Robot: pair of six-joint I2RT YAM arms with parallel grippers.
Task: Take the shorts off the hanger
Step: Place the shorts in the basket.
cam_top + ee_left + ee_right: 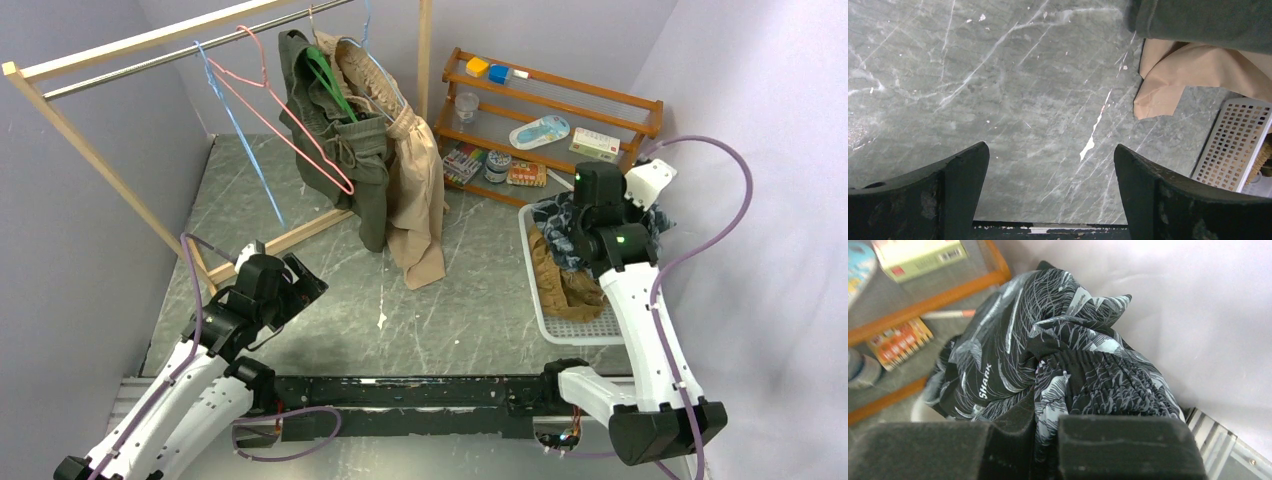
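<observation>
Your right gripper (1045, 427) clenched on navy patterned shorts (1048, 350) above white basket (537, 300), far right; tan-brown shorts (562, 285) inside. Your left gripper (1050, 150) spread apart, near left. Olive shorts (345, 150), beige shorts (415, 190) hang from rail (150, 52), far centre.

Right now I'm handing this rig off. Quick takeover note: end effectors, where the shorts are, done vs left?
Left end effector: open, empty, over the table near the rack.
Right end effector: shut on the navy patterned shorts, at the white basket.
Tan-brown shorts: lying in the basket.
Olive green shorts and light beige shorts: on hangers, side by side.
Pink hanger and blue hanger: empty.
Done: two pairs off.
Left: release the navy pair into the basket, then take off the olive and beige pairs.
</observation>
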